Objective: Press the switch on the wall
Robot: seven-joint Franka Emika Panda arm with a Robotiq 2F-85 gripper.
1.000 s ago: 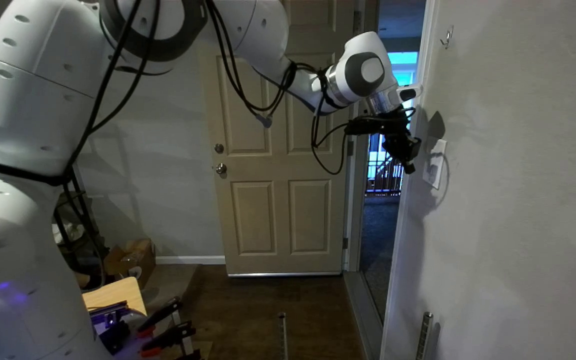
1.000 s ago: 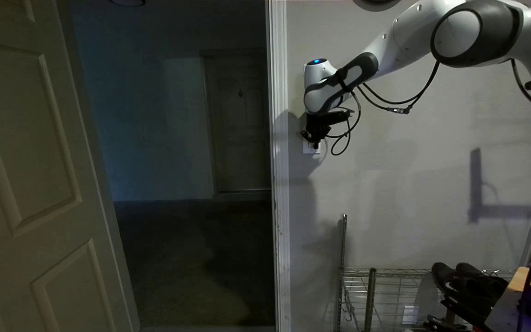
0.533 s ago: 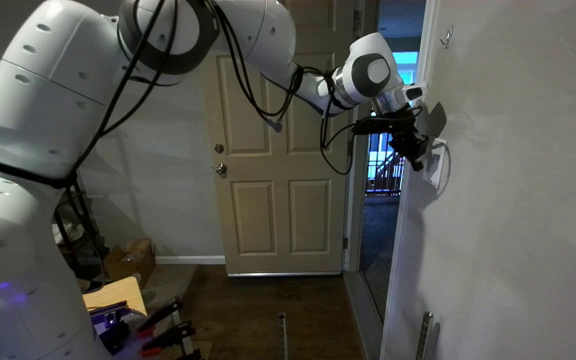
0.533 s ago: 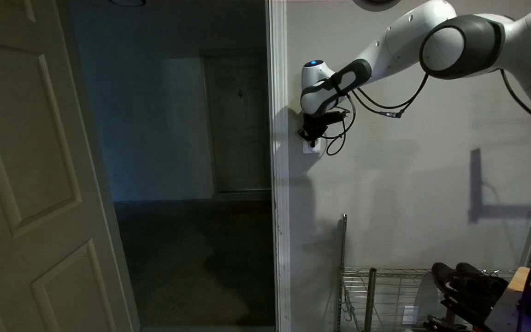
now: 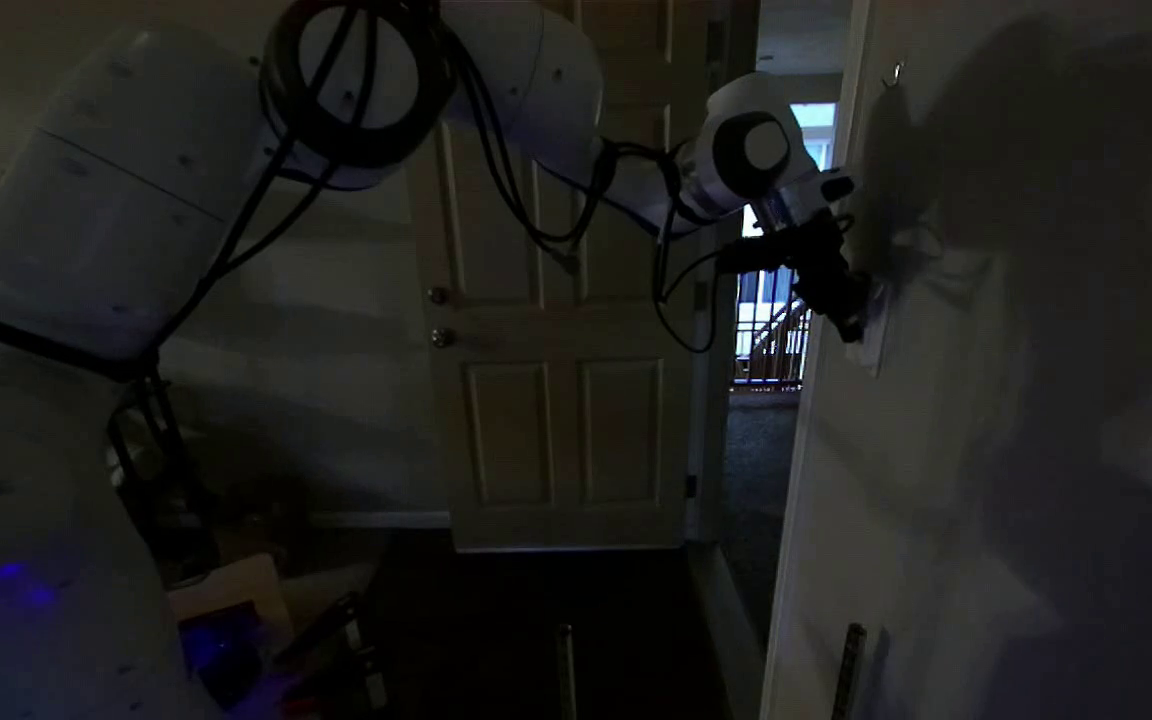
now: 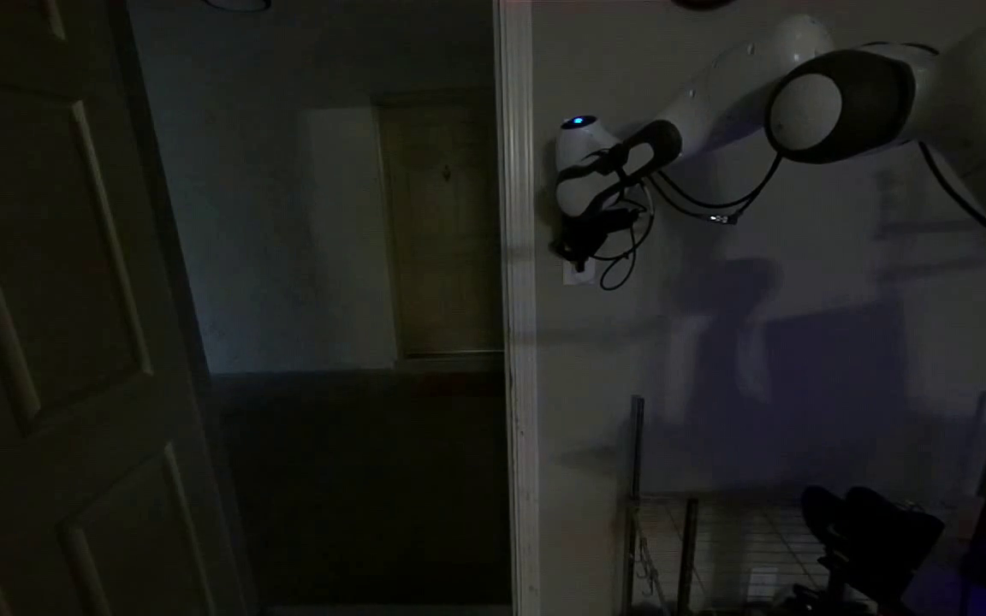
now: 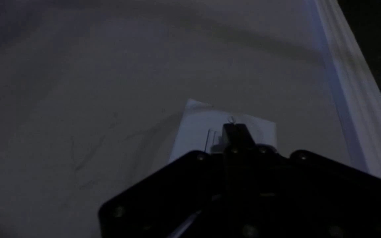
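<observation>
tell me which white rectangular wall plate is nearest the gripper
The white rectangular switch plate beside the white door frame: the black gripper overlaps it in the wrist view. Another white plate shows low through the metal wire rack.

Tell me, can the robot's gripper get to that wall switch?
Yes, it looks so: the closed gripper is right at the wall switch with nothing seen between, though I can't tell if they touch.
</observation>
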